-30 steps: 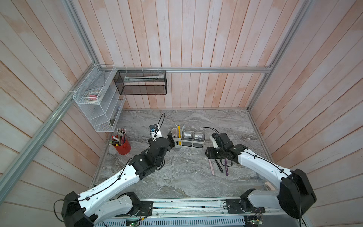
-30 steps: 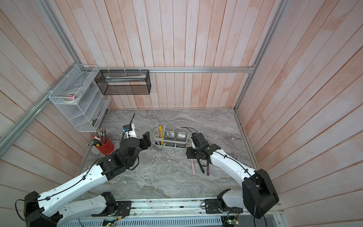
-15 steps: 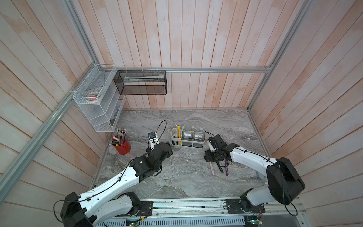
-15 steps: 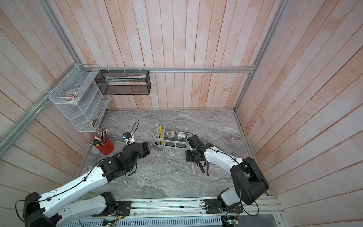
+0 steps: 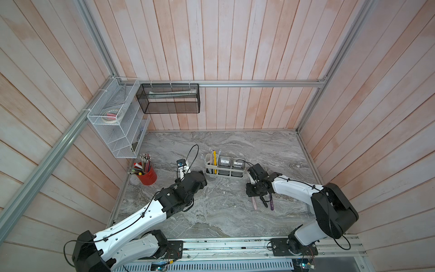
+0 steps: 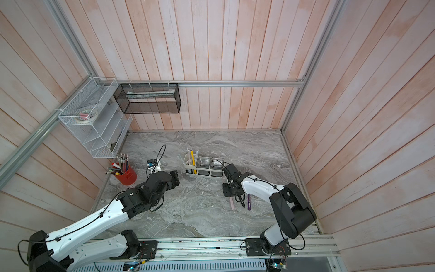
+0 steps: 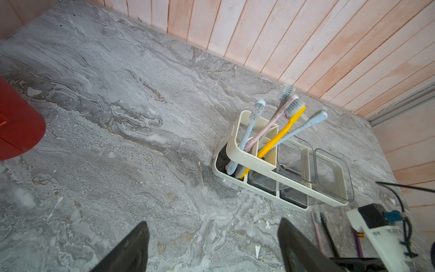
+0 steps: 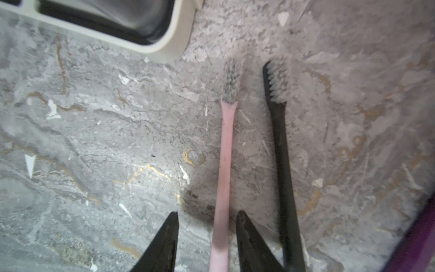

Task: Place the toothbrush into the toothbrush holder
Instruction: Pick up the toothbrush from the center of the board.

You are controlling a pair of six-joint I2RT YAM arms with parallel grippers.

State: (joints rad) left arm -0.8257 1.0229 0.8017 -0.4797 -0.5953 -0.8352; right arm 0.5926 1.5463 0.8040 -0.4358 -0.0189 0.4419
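Black and part-open, the right jaws stand low over the counter (image 8: 94, 141) on either side of the pink toothbrush (image 8: 226, 146), astride the upper half of its handle. One tip sits just beside the handle and the other leaves a clear strip of grey marble between, so the jaws are not clamped on it. The pink toothbrush lies flat, its bristle head pointing towards the near corner of the toothbrush holder (image 8: 175, 40), close to it but apart. Just beside it, roughly parallel, lies a black toothbrush (image 8: 280, 153). Beyond that is a purple toothbrush (image 8: 419, 237), only a blurred edge in the right wrist view but whole in a top view (image 5: 271, 203). The left jaws gape wide with nothing between them, held above bare counter short of the holder's slotted end. In that slotted end four brushes (image 7: 280, 136) stand leaning: two pale blue, one pink, one yellow. Two clear cups (image 7: 329, 174) fill the remaining bays. In both top views the holder sits mid-counter between the two arms, and a red cup (image 5: 148, 176) of pencils stands well apart, by the left wall.
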